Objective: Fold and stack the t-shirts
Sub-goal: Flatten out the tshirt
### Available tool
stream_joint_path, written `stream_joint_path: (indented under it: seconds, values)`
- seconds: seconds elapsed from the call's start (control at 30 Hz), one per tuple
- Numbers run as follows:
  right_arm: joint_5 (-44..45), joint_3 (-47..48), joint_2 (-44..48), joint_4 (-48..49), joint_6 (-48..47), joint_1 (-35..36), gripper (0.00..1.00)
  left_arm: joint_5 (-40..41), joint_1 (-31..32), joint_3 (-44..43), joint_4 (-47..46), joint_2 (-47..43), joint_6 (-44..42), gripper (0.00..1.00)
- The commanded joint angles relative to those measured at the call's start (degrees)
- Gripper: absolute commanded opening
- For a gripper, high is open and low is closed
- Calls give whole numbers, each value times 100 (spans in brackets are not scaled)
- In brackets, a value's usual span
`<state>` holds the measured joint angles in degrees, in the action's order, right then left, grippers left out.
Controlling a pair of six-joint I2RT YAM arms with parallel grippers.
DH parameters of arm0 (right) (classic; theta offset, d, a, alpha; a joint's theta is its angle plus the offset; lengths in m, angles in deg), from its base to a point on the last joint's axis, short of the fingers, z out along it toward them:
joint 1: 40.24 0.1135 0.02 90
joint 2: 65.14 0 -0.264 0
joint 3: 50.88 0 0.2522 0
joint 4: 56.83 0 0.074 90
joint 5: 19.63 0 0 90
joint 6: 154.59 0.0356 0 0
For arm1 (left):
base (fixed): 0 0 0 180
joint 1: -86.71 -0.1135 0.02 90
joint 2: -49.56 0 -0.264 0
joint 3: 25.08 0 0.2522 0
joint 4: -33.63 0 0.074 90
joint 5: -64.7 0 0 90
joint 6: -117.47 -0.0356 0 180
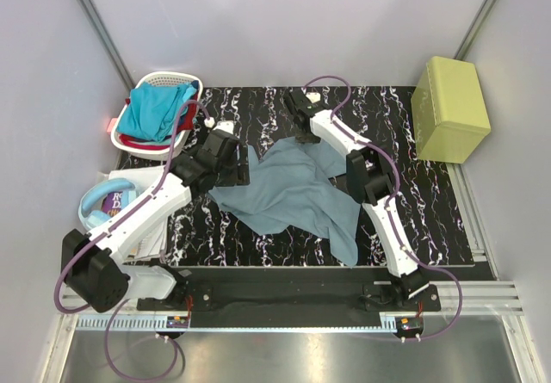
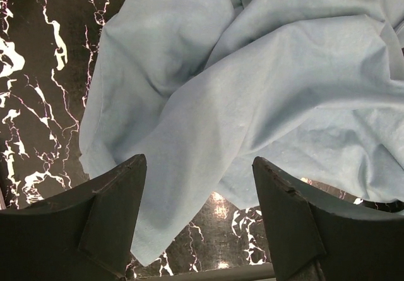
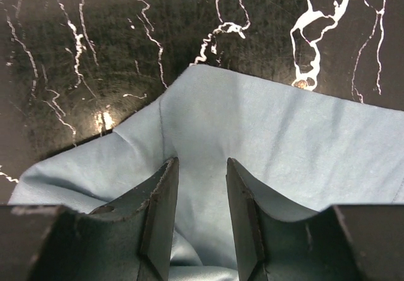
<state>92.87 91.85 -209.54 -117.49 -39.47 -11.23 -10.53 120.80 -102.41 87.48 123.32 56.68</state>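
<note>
Grey-blue t-shirt [image 1: 293, 195] crumpled | left tool [image 2: 199, 161] open above it | right tool [image 3: 202, 162] grip unclear | basket [image 1: 164, 75] apart

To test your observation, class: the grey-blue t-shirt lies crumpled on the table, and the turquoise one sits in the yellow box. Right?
Not quite. The turquoise t-shirt sits in the white basket, not the yellow box, as the top external view shows. The grey-blue t-shirt does lie crumpled on the table.
</note>
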Motion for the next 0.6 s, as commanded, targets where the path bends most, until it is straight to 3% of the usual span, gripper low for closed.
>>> stream_joint_path:
  seconds: [0.0, 0.23, 0.3, 0.4, 0.57]
  values:
    - [-114, 304, 211, 111, -87, 34, 43, -105, -25, -68, -274, 42, 50, 73]
    - [-272, -46, 122, 49, 124, -54, 27, -97, -25, -24, -283, 78, 76, 70]
    - [-264, -187, 183, 57, 186, -63, 31, -105, -25, -6, -283, 95, 85, 70]
    - [-237, -626, 438, 382, 186, -71, 50, -123, -16, 38, -318, 130, 111, 70]
    - [-272, -619, 448, 497, 80, -98, 60, -210, -25, -6, -345, 227, 155, 70]
